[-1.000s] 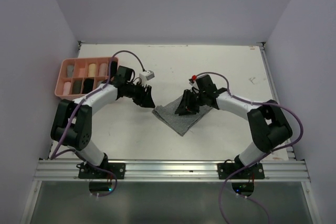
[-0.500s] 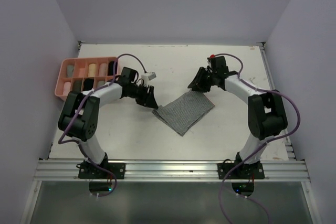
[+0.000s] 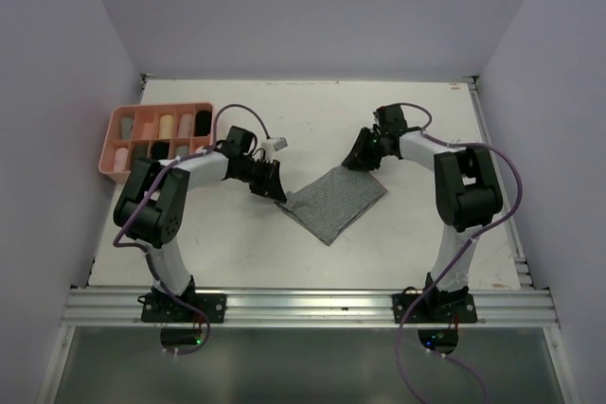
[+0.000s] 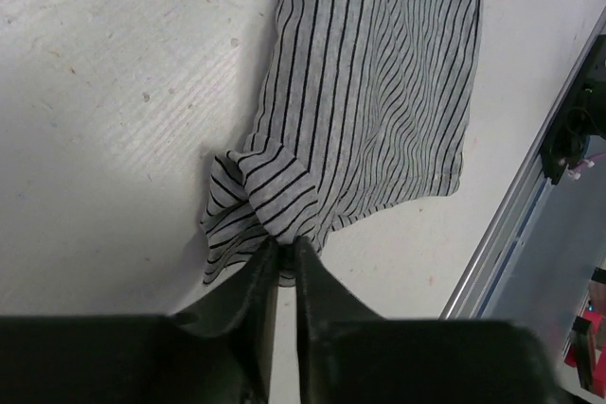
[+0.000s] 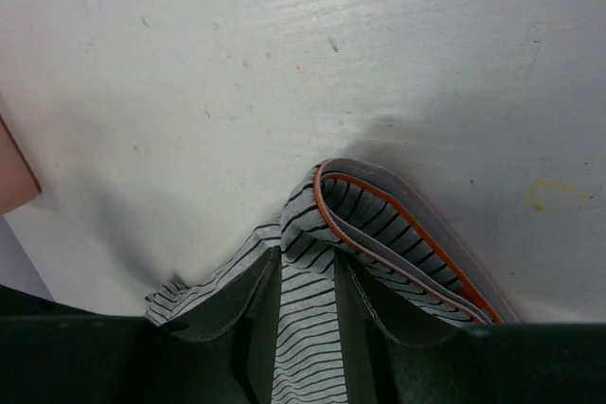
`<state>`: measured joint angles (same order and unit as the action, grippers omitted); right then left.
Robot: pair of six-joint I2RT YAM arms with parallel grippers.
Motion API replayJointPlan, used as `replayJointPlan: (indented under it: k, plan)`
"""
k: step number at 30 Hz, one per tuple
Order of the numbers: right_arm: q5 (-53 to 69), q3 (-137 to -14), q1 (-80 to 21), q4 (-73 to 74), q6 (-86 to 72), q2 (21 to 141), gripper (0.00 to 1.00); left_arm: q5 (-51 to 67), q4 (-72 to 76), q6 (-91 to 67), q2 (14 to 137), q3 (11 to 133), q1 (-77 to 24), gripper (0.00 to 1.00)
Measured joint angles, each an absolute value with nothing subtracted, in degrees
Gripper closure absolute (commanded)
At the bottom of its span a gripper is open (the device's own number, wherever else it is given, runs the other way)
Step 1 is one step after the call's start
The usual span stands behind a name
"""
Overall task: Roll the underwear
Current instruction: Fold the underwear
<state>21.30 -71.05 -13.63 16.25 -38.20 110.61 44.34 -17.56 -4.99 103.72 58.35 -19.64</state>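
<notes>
A grey striped underwear [image 3: 333, 201] lies spread flat on the white table between the arms. My left gripper [image 3: 274, 186] is shut on its left corner, the fabric bunched between the fingertips [image 4: 284, 251]. My right gripper [image 3: 363, 156] is part open at its far right corner, where a fold of striped cloth and the grey waistband with orange edge [image 5: 398, 224] sit between the fingers [image 5: 308, 281]. Rolled garments, beige and dark, fill the pink tray [image 3: 112, 147].
The pink compartment tray stands at the back left of the table. An aluminium rail [image 3: 303, 305] runs along the near edge. Purple cables loop over both arms.
The right gripper moved off the middle of the garment to its far right corner. The left gripper moved right to the left corner and closed on it.
</notes>
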Motion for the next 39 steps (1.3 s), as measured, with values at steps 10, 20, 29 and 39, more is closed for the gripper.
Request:
replayJointPlan:
  k: [10, 20, 29, 39]
  plan:
    - [20.2, -71.6, -13.0, 16.3, -37.5, 113.4, 0.69, 41.0, -20.0, -2.2, 104.2, 55.4, -19.7, 1.0]
    - [21.7, -72.3, -12.9, 16.1, -36.8, 114.2, 0.67, 38.8, -20.9, -0.3, 104.4, 56.9, -19.6, 0.69]
    - [26.8, -71.8, -12.4, 15.7, -37.0, 110.5, 0.64, 36.5, -23.5, 5.4, 96.0, 59.0, -19.2, 0.35]
    - [31.2, -69.9, -10.6, 14.9, -35.8, 99.8, 0.73, 43.6, -20.4, 7.3, 93.3, 67.4, -21.3, 0.58]
